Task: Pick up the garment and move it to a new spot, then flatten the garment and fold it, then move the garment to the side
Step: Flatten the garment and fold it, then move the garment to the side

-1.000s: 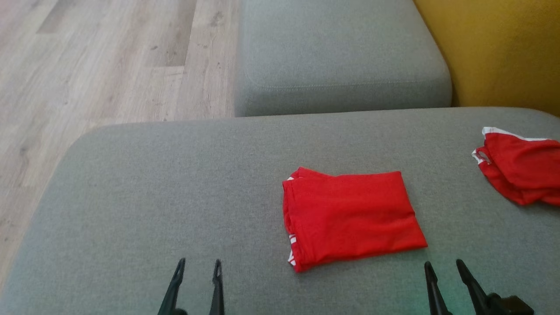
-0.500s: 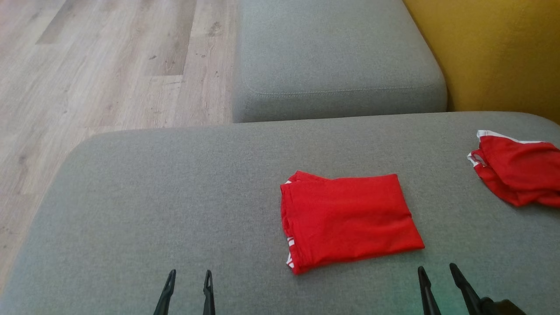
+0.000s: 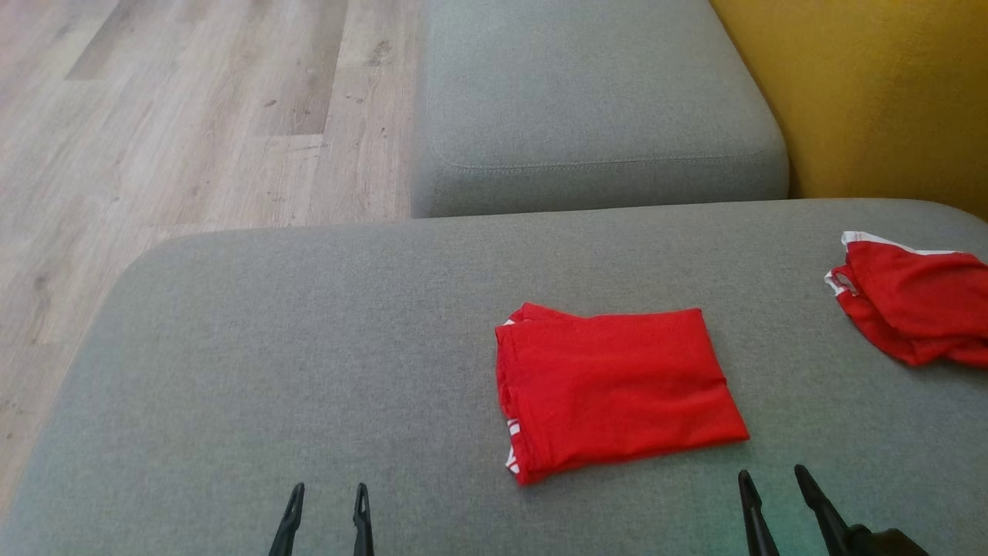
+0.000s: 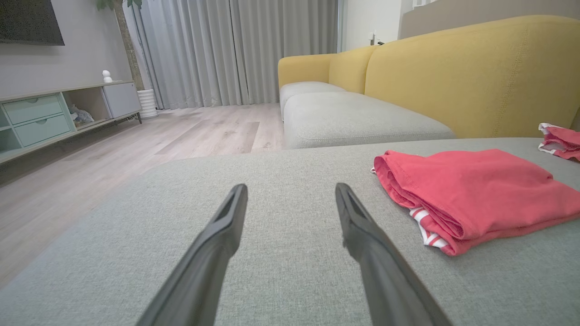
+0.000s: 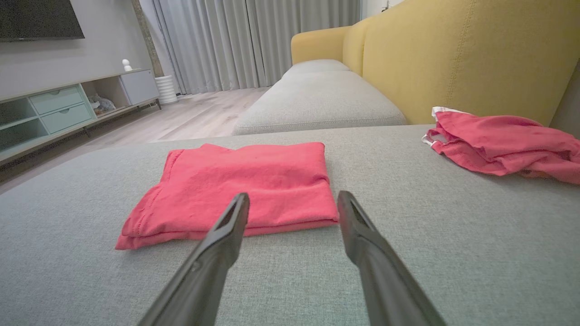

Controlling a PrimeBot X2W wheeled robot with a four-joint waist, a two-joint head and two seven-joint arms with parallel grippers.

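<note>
A folded red garment (image 3: 617, 390) with white trim lies flat on the grey cushion (image 3: 309, 347), right of centre. The left wrist view has the folded garment (image 4: 471, 194) to the right of my fingers, and in the right wrist view the folded garment (image 5: 244, 185) sits just beyond the fingertips. My left gripper (image 3: 329, 490) is open near the cushion's front edge, well left of the garment. My right gripper (image 3: 770, 473) is open too, just off the garment's near right corner, holding nothing.
A second, crumpled red garment (image 3: 915, 297) lies at the cushion's far right edge. Beyond are another grey seat cushion (image 3: 594, 108), the yellow sofa back (image 3: 872, 93) and wooden floor (image 3: 154, 116) to the left. A media cabinet (image 4: 54, 113) stands across the room.
The camera has shifted slightly. Both grippers have drawn back toward the bottom edge, the left more than the right. The folded garment lies as before.
</note>
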